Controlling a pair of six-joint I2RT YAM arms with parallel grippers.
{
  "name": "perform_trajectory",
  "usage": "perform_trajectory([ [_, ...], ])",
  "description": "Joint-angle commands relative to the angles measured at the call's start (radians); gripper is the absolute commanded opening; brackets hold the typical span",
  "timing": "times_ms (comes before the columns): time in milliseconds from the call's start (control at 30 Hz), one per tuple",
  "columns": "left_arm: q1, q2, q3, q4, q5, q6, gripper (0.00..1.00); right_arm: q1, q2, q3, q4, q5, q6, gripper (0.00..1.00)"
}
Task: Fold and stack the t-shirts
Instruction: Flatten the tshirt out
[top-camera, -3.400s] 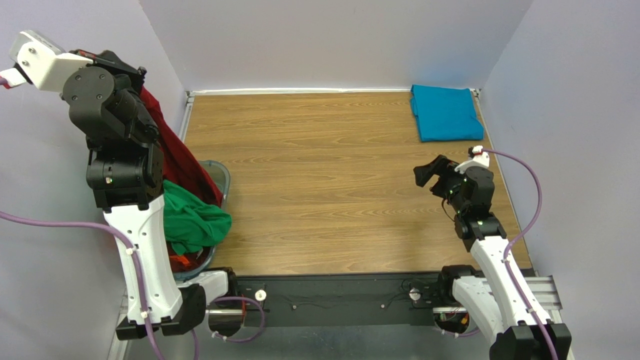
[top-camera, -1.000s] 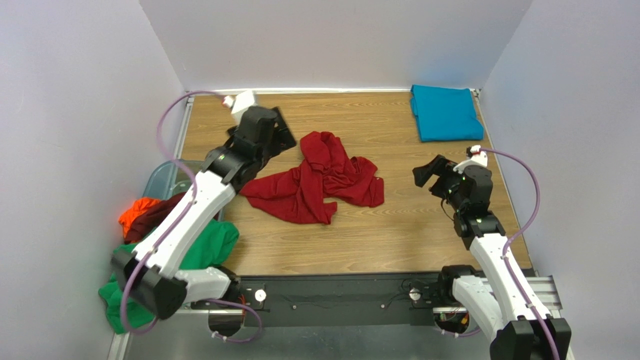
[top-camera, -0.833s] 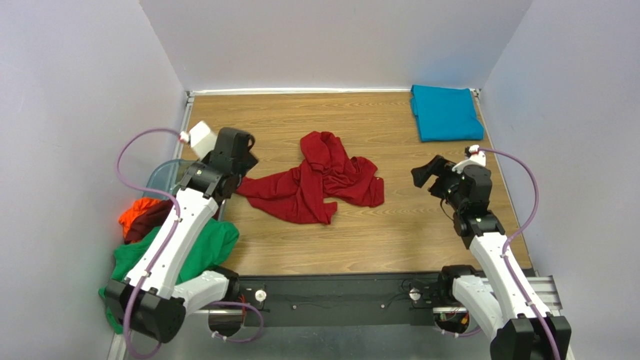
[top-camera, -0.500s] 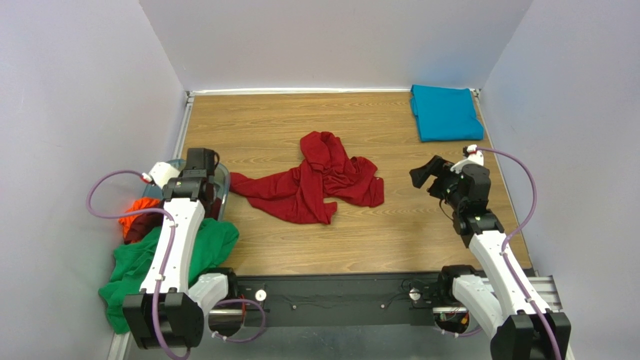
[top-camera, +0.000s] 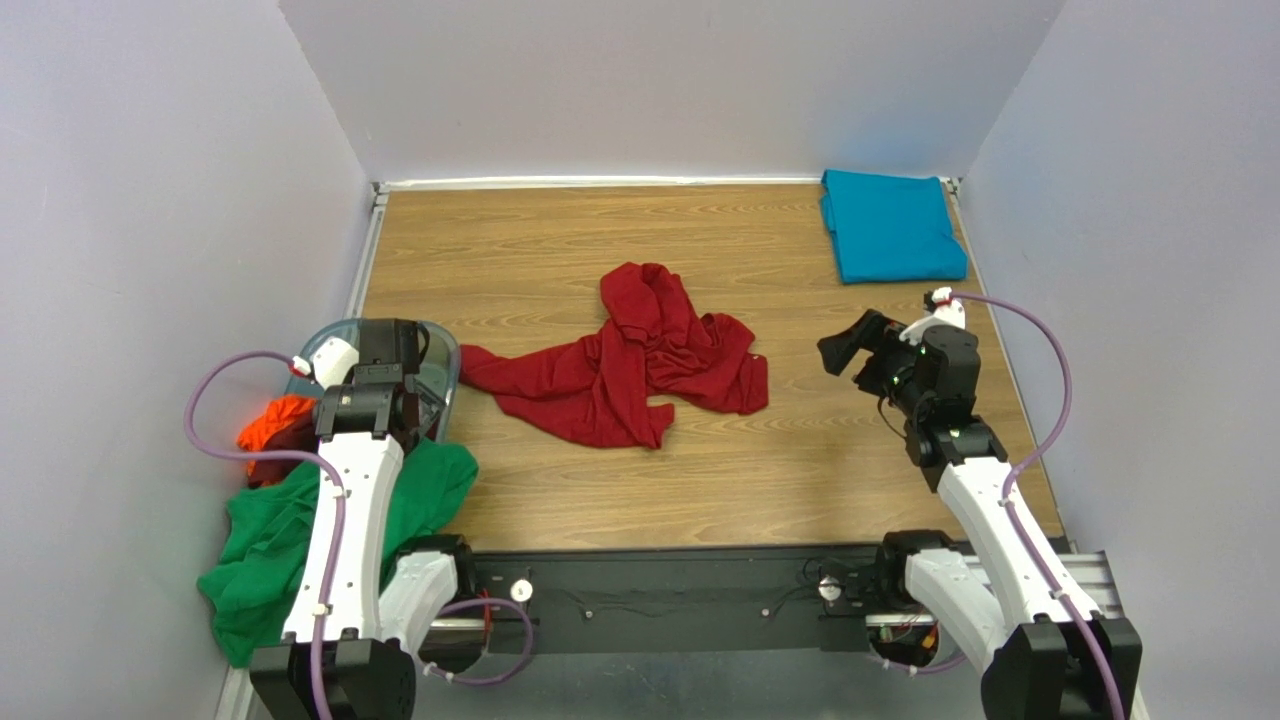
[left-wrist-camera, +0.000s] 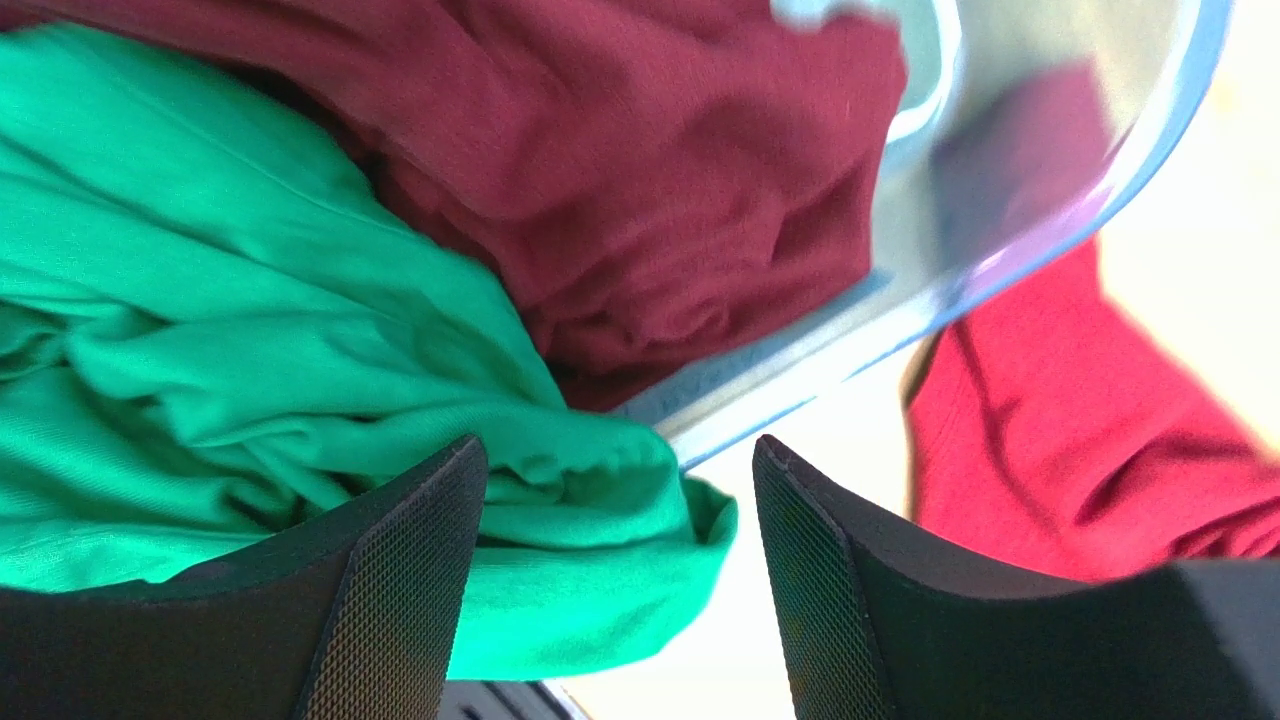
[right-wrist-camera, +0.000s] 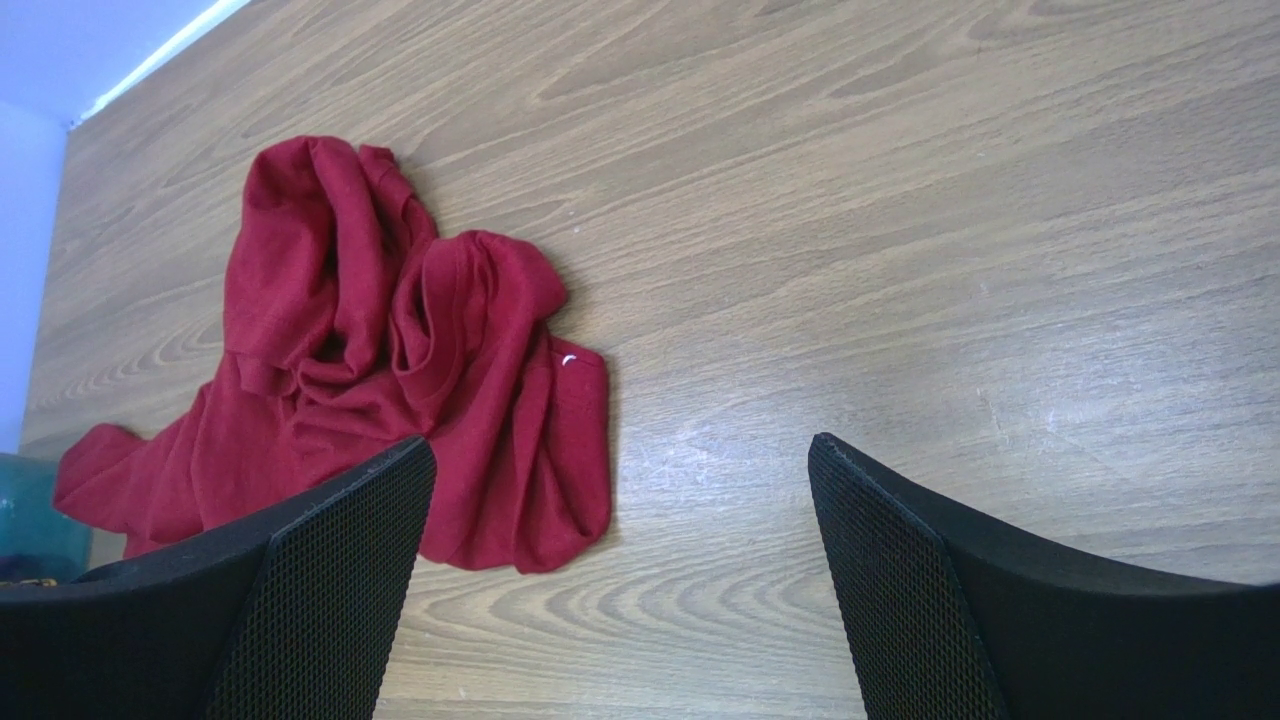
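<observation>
Dark red t-shirt (top-camera: 631, 360) is seen crumpled on the table (top-camera: 601, 495); left claw (left-wrist-camera: 609, 495) and right claw (right-wrist-camera: 619, 450) are held wide, empty. Bunched layers could be pinched together, skewing the fold

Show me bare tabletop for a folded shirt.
Bare wood lies between the crumpled dark red t-shirt and the folded teal-blue t-shirt, and along the near edge. The left side, by the clear plastic bin and green t-shirt, is crowded.

Worktop (top-camera: 601, 480): matt wood grain. Dark red t-shirt (top-camera: 631, 360): soft matt cloth. Bin (left-wrist-camera: 812, 368): glossy translucent plastic. Right hand (right-wrist-camera: 619, 450) pads (right-wrist-camera: 932, 600): black, mesh-textured.
</observation>
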Motion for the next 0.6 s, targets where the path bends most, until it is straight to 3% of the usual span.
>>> perform_trajectory([
  [0,0.004,-0.010,-0.007,-0.014,0.079,0.053,0.75,0.001,-0.005,0.021,0.001,0.001,0.007,1.00],
  [100,0.004,0.034,-0.012,-0.011,0.060,0.045,0.78,0.002,-0.003,0.020,0.001,0.005,0.007,1.00],
  [133,0.004,0.052,-0.018,-0.005,0.052,0.045,0.72,0.001,-0.002,0.021,0.001,0.005,0.007,1.00],
  [233,0.002,0.115,-0.023,0.000,0.048,0.045,0.67,0.002,0.000,0.020,0.001,0.016,0.007,1.00],
  [400,0.004,0.123,-0.032,0.015,0.032,0.048,0.64,0.001,0.001,0.020,0.002,0.041,0.008,1.00],
  [500,0.004,0.140,-0.033,0.020,0.043,0.074,0.47,-0.001,0.000,0.021,-0.001,0.054,0.010,1.00],
  [567,0.004,0.140,-0.030,0.020,0.048,0.085,0.30,0.001,-0.005,0.020,-0.001,0.065,0.011,1.00],
])
